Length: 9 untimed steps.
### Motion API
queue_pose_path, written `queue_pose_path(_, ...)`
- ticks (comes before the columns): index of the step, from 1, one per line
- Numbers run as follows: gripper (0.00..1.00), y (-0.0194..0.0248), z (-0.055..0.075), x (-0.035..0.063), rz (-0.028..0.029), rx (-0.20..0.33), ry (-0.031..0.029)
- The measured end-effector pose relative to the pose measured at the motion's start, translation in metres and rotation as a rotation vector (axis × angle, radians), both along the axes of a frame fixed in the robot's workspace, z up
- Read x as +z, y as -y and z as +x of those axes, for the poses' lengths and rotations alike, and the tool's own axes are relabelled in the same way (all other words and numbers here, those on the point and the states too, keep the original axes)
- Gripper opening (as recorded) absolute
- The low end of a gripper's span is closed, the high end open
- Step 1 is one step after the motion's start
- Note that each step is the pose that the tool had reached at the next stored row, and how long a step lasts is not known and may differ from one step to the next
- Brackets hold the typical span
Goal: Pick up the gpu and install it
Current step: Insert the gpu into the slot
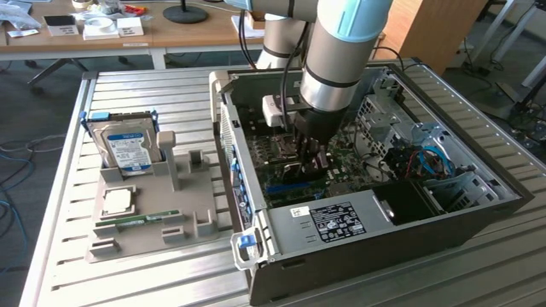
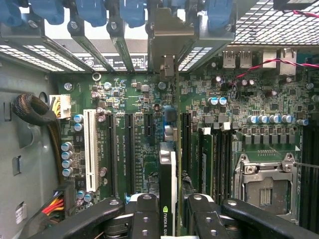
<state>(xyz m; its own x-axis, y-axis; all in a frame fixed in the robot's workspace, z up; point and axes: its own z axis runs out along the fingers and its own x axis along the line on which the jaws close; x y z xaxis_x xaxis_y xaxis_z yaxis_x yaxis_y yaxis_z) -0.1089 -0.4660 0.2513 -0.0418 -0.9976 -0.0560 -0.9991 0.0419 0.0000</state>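
Note:
The gpu (image 2: 168,164) stands on edge inside the open computer case (image 1: 282,272), over the green motherboard (image 2: 134,94). Its silver end bracket (image 2: 166,35) rests against the case's rear slot openings. My gripper (image 2: 172,221) is shut on the gpu, one black finger on each side of the card near the cooler. In the exterior view, my gripper (image 1: 312,163) reaches straight down into the middle of the case, and the gpu (image 1: 300,174) shows as a dark block under it.
A grey fixture (image 1: 153,211) on the exterior view's left holds a hard drive (image 1: 124,146), a processor chip (image 1: 117,202) and a memory stick (image 1: 137,221). Inside the case are the power supply (image 1: 337,220), a white expansion slot (image 2: 90,149), the processor socket (image 2: 264,186) and several blue bracket latches (image 2: 89,10).

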Motion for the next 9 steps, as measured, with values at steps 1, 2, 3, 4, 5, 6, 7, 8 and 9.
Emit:
queue_pose_path(1, 0.27, 0.001, 0.0, -0.0001, 0.0001, 0.0, 0.0001)
queue_pose_path(2, 0.27, 0.0018, 0.0, -0.0001, 0.0001, 0.0, 0.0)
queue_pose_path(3, 0.27, 0.0021, -0.0001, 0.0, 0.0, 0.0, 0.0)
queue_pose_path(4, 0.27, 0.0021, -0.0001, 0.0, 0.0001, 0.0, 0.0001)
queue_pose_path(5, 0.27, 0.0021, -0.0001, -0.0003, 0.0001, 0.0, 0.0001)
queue_pose_path(6, 0.27, 0.0021, 0.0, -0.0008, 0.0001, 0.0, 0.0001)
queue_pose_path(7, 0.27, 0.0022, 0.0, -0.0013, 0.0001, 0.0, 0.0)
queue_pose_path(8, 0.27, 0.0021, 0.0, -0.0021, 0.0002, 0.0, 0.0001)
queue_pose_path(9, 0.27, 0.0021, 0.0, -0.003, 0.0001, 0.0, 0.0001)
